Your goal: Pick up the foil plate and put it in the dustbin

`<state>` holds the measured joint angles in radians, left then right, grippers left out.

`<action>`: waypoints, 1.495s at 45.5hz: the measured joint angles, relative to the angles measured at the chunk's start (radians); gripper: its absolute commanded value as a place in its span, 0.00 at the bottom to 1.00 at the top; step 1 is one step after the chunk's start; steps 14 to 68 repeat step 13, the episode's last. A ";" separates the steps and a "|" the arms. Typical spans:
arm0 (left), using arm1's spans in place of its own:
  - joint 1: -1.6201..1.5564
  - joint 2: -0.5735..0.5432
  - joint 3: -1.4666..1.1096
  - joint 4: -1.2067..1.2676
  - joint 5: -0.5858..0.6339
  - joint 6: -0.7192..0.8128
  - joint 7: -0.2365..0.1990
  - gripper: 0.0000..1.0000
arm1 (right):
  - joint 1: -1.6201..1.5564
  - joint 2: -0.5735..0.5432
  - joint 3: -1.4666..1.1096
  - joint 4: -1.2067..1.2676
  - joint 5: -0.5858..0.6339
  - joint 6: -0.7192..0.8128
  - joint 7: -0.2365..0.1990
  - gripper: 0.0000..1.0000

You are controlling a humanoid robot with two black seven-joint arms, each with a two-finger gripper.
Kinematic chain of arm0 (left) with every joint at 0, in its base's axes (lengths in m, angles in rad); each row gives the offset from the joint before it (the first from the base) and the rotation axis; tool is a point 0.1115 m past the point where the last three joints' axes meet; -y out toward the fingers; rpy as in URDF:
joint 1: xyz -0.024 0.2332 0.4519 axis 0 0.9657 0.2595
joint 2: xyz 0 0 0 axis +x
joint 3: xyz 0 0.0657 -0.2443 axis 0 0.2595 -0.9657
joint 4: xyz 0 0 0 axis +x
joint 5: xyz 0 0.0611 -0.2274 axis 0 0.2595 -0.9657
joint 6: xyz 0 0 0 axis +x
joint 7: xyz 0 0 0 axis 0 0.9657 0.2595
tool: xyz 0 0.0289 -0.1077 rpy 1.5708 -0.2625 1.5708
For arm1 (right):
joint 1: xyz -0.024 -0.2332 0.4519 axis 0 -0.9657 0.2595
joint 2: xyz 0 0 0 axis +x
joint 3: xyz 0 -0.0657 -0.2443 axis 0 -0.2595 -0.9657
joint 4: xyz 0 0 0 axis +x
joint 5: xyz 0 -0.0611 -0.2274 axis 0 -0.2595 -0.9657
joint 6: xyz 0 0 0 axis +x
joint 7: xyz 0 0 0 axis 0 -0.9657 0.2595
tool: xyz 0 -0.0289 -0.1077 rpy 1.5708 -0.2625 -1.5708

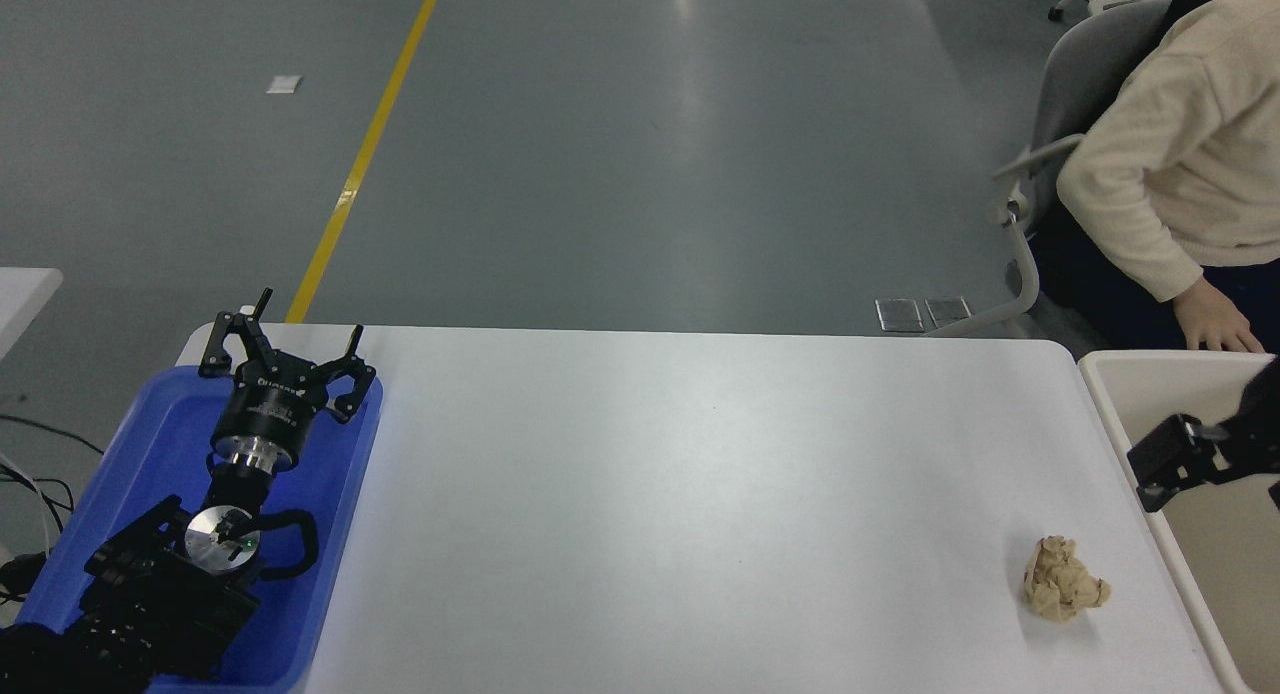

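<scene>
Smooth grey-green concrete floor (620, 154) fills upper half, glossy, soft overhead light glare streak near top centre. Yellow painted floor line (365, 154) runs diagonally from top toward table's far left corner. Small white paper scrap (285, 84) on floor left of line. White rectangular table (700, 514) with rounded corners in foreground. Grey office chair with white armrest frame (1045, 189) at top right, person seated. Second white tabletop corner (25, 294) at left edge.

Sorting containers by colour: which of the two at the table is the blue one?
The blue tray at the table's left, under the parked left gripper; the dustbin at the right is cream-beige.
</scene>
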<state>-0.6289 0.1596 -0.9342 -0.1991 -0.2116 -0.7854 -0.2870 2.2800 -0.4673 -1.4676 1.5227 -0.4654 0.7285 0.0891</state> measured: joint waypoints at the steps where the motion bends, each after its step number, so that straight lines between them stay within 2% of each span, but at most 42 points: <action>1: 0.000 0.000 0.000 0.000 0.000 0.000 0.000 1.00 | 0.015 0.012 0.001 0.000 0.005 0.005 0.000 1.00; 13: 0.000 0.000 0.000 0.000 0.000 0.000 0.000 1.00 | 0.154 0.095 0.018 0.005 0.068 0.043 0.000 1.00; 68: 0.000 0.000 0.000 0.000 0.000 0.000 0.000 1.00 | 0.154 0.095 0.018 0.005 0.068 0.043 0.000 1.00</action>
